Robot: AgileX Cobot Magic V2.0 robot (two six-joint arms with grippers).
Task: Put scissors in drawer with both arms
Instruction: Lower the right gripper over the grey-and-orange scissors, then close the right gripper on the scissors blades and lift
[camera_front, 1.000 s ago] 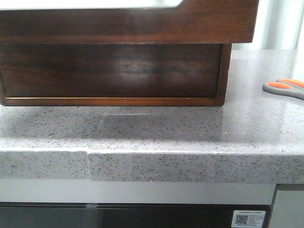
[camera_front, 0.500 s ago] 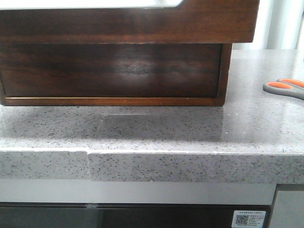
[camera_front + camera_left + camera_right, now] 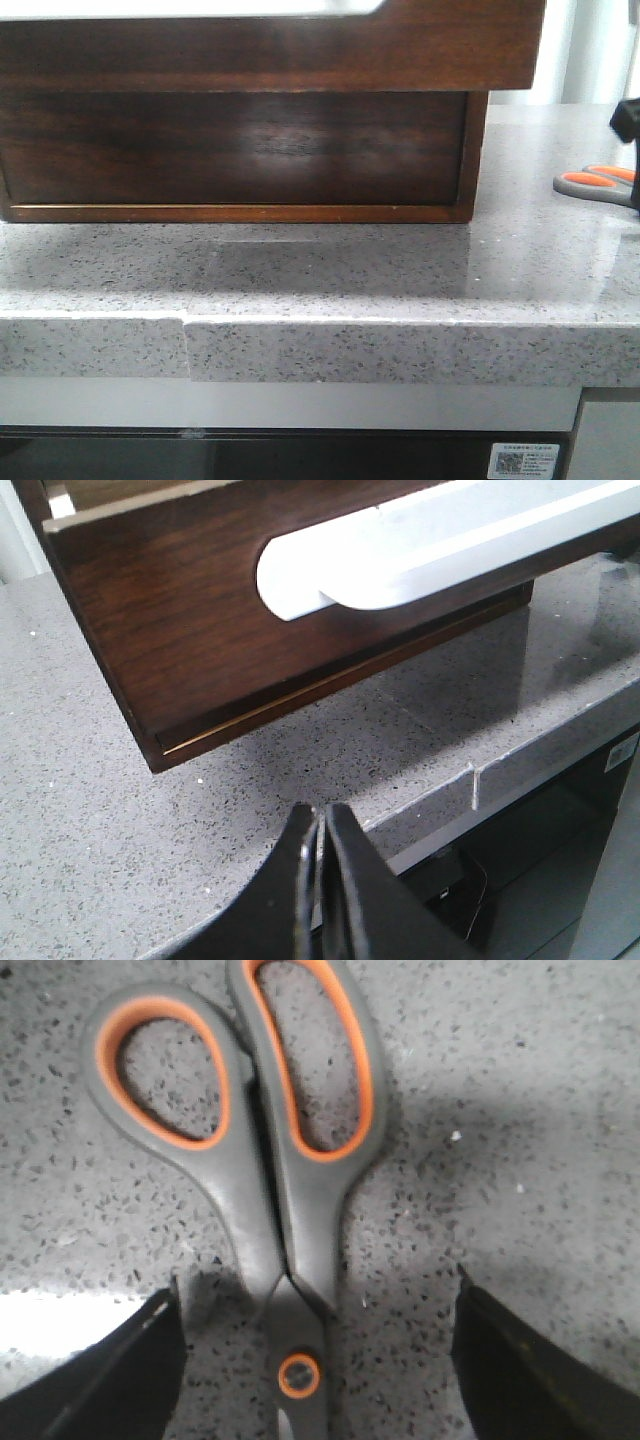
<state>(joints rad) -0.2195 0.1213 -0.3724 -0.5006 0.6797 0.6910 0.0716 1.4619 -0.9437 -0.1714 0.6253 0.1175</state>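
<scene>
The scissors (image 3: 597, 183), grey with orange finger loops, lie flat on the speckled counter at the far right of the front view. In the right wrist view the scissors (image 3: 290, 1210) lie between the fingers of my right gripper (image 3: 316, 1290), which is open and straddles the pivot without touching it. The drawer (image 3: 270, 55), dark reddish-brown with a long cutout along its top, juts out over the cabinet's lower part. It also shows in the left wrist view (image 3: 180, 630). My left gripper (image 3: 320, 815) is shut and empty over the counter's front edge, in front of the drawer.
The wooden cabinet (image 3: 240, 150) stands on the grey counter (image 3: 330, 270), filling the left and middle. A dark part of the right arm (image 3: 627, 120) shows at the right edge above the scissors. The counter's front edge (image 3: 330, 345) drops to a dark appliance front.
A dark part of the right arm has come into the front view at the right edge, above the scissors. The scissors and the drawer have not moved.
</scene>
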